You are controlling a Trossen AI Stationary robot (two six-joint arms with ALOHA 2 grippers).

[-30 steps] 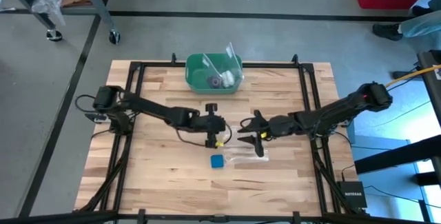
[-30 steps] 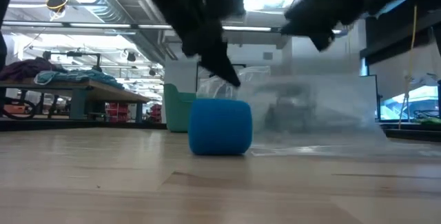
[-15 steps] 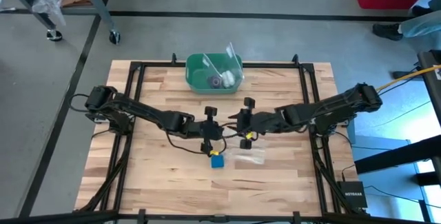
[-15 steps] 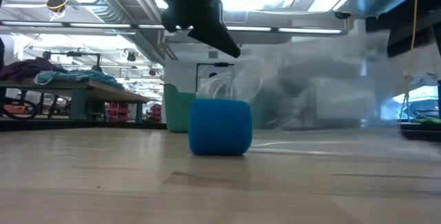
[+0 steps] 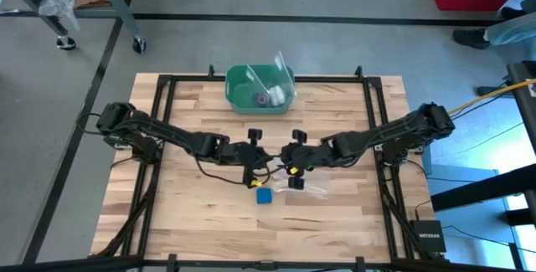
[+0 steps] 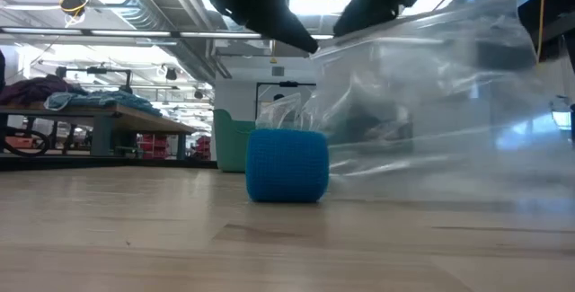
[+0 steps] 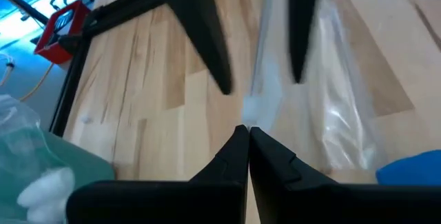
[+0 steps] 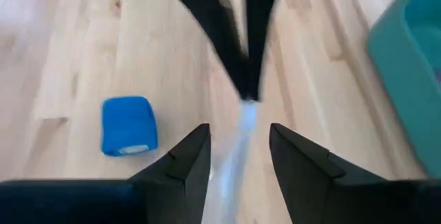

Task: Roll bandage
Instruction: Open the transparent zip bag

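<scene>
The bandage (image 5: 264,196), a compact blue roll, stands on the surface (image 5: 193,213) beside a clear plastic bag (image 6: 422,112). The left claw (image 7: 247,129) is closed on the bag's edge; the right claw (image 8: 239,140) is half-open around it. Risk: the swinging bag may knock the roll over or away.

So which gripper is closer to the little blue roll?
Left. The left gripper hangs just above the blue roll, pinching the clear plastic bag. The right gripper sits a bit farther off, to the right.

Bandage (image 5: 264,196) bright blue – bin (image 5: 243,84) green; bag (image 6: 431,121) clear, table (image 5: 193,213) pale wood.
</scene>
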